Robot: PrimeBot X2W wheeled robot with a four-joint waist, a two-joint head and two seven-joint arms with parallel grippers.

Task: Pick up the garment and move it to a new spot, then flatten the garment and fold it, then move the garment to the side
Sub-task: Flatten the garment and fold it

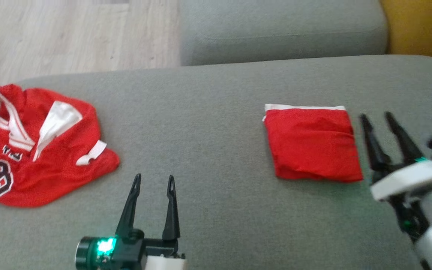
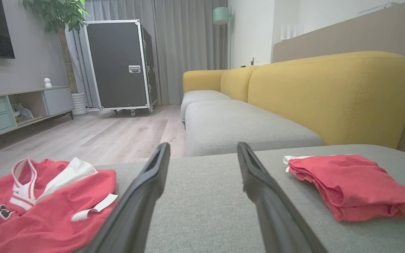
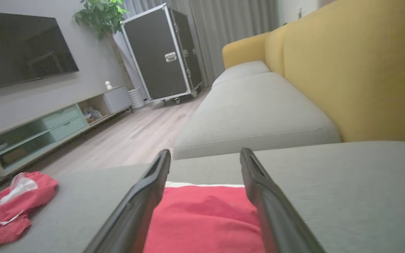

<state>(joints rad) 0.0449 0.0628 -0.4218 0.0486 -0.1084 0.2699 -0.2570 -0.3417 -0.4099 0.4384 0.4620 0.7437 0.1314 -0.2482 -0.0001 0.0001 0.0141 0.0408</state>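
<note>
Head view: the folded red garment [image 1: 311,144] lies flat on the grey sofa seat [image 1: 208,112], over on the right side. It is nearly square, and its slightly longer side runs from 9 o'clock to 3 o'clock. Its white edge points to 12 o'clock. The right pincer [image 1: 375,115] is wide open and holds nothing. The garment sits at 9 o'clock from its tips, just beside them. In the right wrist view the red cloth shows low down between the two fingers. The left pincer [image 1: 155,176] is wide open too and empty, with the garment well apart at about 2 o'clock. A crumpled red jersey [image 1: 39,150] lies at 10 o'clock from the left pincer.
</note>
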